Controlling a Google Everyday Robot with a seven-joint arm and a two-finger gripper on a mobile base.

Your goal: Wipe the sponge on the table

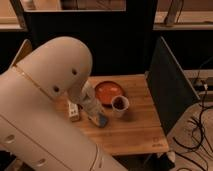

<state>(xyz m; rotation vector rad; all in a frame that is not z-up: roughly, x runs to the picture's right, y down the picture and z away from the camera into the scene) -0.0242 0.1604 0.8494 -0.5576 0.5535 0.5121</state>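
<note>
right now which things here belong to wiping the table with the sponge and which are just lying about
For the job:
sponge, blue-grey, lying on the table
table
gripper, down on the sponge's left side

Just lying about:
orange plate
white cup, right of the sponge
cream packet, left of the gripper
</note>
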